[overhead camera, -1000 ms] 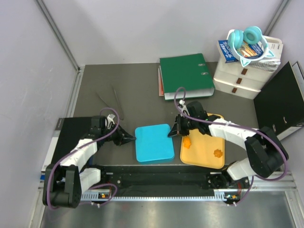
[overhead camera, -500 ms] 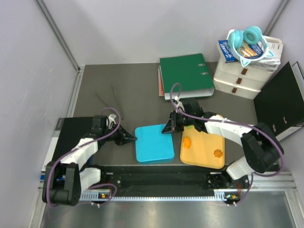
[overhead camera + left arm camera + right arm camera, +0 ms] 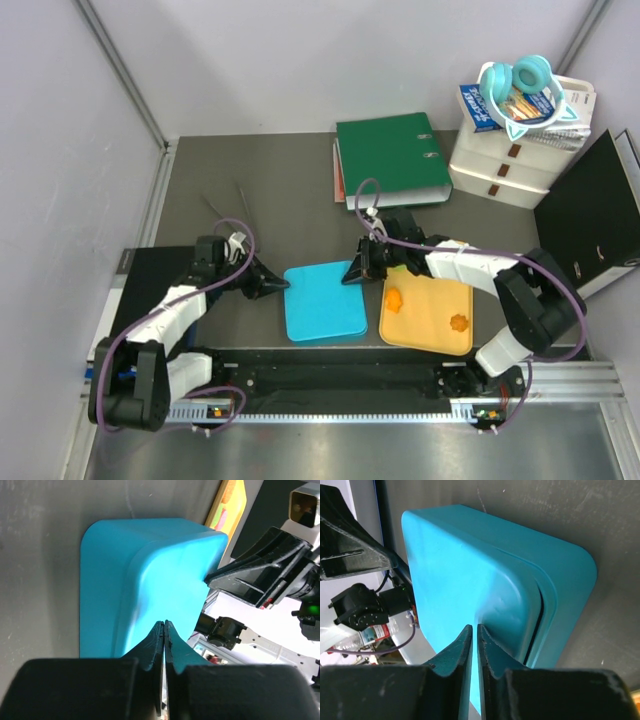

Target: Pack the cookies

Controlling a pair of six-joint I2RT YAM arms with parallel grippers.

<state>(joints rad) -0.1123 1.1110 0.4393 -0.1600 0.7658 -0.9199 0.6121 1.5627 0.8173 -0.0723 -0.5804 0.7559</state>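
Observation:
Two orange flower-shaped cookies (image 3: pixel 395 299) (image 3: pixel 459 322) lie on the flat yellow-orange tray (image 3: pixel 432 335). A green and a pink cookie also show, but no black ones. A closed light-blue box (image 3: pixel 323 302) lies left of the tray. My left gripper (image 3: pixel 284 287) is shut, its tip against the box's left edge; in the left wrist view its jaws (image 3: pixel 164 624) meet over the blue lid (image 3: pixel 150 575). My right gripper (image 3: pixel 351 274) is shut at the box's far right corner; in the right wrist view (image 3: pixel 473 628) only a thin slit stands between its fingers above the lid (image 3: pixel 470 570).
A green binder (image 3: pixel 392 158) lies at the back. A white drawer unit (image 3: pixel 508 160) with teal headphones (image 3: pixel 516 84) stands back right, and a black binder (image 3: pixel 592 212) leans on the right. Thin tweezers (image 3: pixel 228 210) lie back left. A black pad (image 3: pixel 145 280) lies under the left arm.
My right gripper has moved slightly left at the blue box's far right corner. My left gripper has barely moved at the box's left edge.

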